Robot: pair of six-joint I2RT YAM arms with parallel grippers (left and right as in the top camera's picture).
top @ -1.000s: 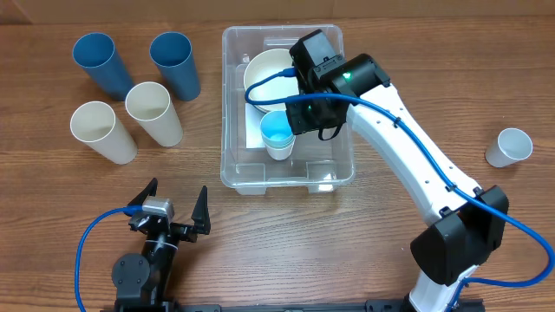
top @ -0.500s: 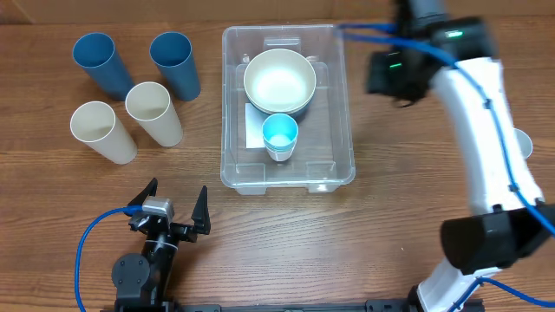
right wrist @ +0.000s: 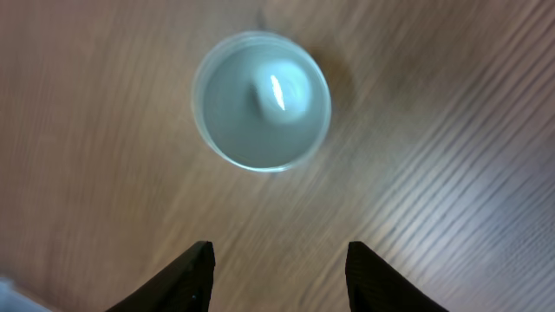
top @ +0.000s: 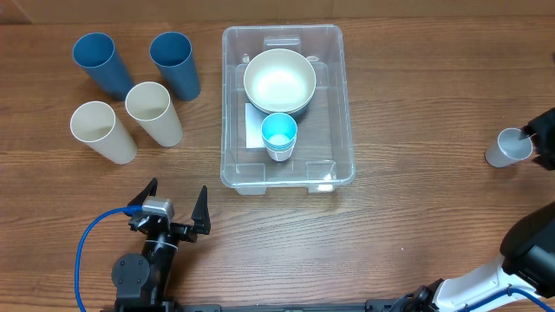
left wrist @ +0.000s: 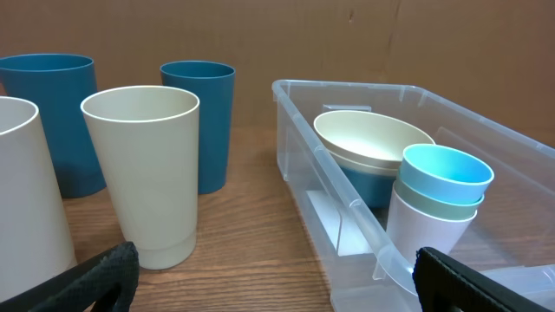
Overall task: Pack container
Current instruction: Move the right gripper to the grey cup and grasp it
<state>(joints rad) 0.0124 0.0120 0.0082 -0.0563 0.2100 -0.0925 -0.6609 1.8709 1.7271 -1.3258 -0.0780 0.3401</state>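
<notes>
The clear container (top: 329, 143) stands mid-table, holding a cream bowl (top: 279, 81) nested on a blue one and a stack of small cups topped by a light blue cup (top: 278, 134). The left wrist view shows the container (left wrist: 347, 85), bowl (left wrist: 368, 139) and cup stack (left wrist: 442, 186) to the right. My left gripper (top: 176, 204) (left wrist: 277, 290) rests open near the table's front, empty. My right gripper (right wrist: 277, 277) hangs open above a small pale cup (right wrist: 262, 101) (top: 510, 147), with only its dark body (top: 546, 137) showing overhead at the right edge.
Two tall blue cups (top: 100, 62) (top: 173, 62) and two tall cream cups (top: 102, 130) (top: 153, 113) stand left of the container. In the left wrist view a cream cup (left wrist: 147, 173) stands just ahead of the left finger.
My right gripper has left the cup stack inside the container and swung right to above the small pale cup, its jaws opening wider. The left arm has not moved.
</notes>
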